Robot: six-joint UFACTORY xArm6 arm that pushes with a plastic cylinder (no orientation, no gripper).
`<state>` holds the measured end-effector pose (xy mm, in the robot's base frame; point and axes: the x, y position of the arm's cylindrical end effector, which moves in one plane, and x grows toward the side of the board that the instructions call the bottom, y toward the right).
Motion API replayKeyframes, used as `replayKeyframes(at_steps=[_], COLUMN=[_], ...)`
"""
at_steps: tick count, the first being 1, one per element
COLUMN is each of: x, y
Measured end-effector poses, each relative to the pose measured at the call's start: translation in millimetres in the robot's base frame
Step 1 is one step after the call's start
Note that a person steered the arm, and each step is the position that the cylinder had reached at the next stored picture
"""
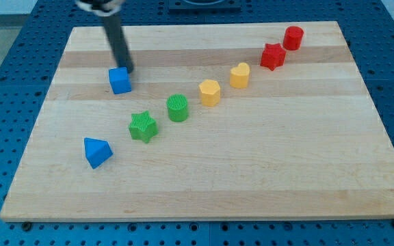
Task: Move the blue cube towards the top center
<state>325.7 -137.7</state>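
Eight blocks on a wooden board (204,184), itself on a blue perforated bench (26,41).

Rod (117,44) enters from far left, slanting down. My tip (128,70) sits at the far right corner of the blue cube (120,80), touching or just short of it; contact can't be made out for certain. No hand or claw on this arm, only the bare rod, so nothing is grasped.

Blue cube: far-left part of the board, well left of centre.

Second blue block, a wedge or prism shape (97,152), lies near the near-left edge, well apart from the cube.

Remaining six run in a diagonal line from near left up to far right:
- green star (143,126), right of the blue wedge
- green cylinder (178,108), just beside the star
- yellow hexagon-like block (210,92)
- yellow heart-like block (239,75)
- red star (273,56)
- red cylinder (293,37), close to the far edge; near the red star, whether they touch is unclear

All blocks rest flat on the board.
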Motion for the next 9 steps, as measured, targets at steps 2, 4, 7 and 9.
replayKeyframes(at_steps=[2, 4, 7, 9], x=[-15, 40, 44, 86], y=[-89, -120, 25, 40])
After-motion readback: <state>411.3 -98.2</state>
